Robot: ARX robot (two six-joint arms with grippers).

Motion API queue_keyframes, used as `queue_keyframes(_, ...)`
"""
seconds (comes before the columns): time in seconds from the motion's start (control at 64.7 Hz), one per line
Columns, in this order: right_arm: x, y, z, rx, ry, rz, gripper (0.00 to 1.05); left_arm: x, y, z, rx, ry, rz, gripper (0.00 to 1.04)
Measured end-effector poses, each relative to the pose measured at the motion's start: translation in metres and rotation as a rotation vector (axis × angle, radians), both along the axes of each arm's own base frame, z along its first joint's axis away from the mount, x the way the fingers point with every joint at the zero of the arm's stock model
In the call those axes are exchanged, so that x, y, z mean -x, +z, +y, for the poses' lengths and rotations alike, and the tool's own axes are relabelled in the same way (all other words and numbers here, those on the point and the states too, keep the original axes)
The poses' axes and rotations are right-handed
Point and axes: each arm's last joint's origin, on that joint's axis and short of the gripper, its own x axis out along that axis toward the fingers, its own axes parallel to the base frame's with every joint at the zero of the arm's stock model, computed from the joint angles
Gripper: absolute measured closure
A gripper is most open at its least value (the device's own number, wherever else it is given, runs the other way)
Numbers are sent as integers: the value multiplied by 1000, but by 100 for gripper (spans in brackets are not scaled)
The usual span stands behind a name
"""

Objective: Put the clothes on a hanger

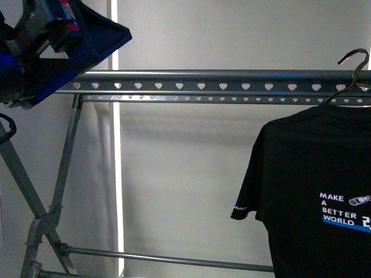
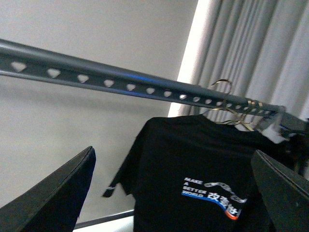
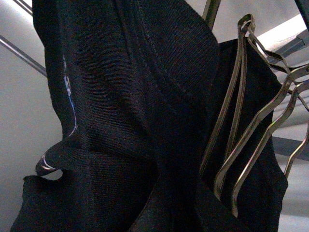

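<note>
One T-shirt [image 1: 313, 174] hangs on a hanger held up at the rack [image 1: 232, 81] by the right gripper, apart from the released left gripper [image 2: 172, 153].

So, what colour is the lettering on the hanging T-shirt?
White lettering on the black T-shirt; front view shows it best.

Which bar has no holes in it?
The thin round bar lowest down, between the legs; the two flat bars up top both have rows of holes.

T-shirt [image 1: 313, 191]: black, white "MAKE A" print, hanging | drying rack [image 1: 220, 81]: grey heart-punched rail, horizontal above it
</note>
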Motion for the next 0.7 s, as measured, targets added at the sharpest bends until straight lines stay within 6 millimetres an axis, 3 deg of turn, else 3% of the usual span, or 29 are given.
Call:
queue_keyframes(0.185,-22,8,7,48,-54,36,102,11,-2,-2,14,-137,-64,7)
queue_keyframes(0.34,-28,7,16,117,-70,61,102,13,-1,-2,23,-158,-64,7)
queue_keyframes(0.51,-29,-16,26,195,-44,103,102,12,-4,-2,35,-146,-31,7)
queue_keyframes(0.572,-28,-28,29,211,-34,109,94,10,-5,-1,38,-128,-7,7)
queue_keyframes(0.695,-19,-44,37,173,54,59,69,0,-9,2,33,-57,73,7)
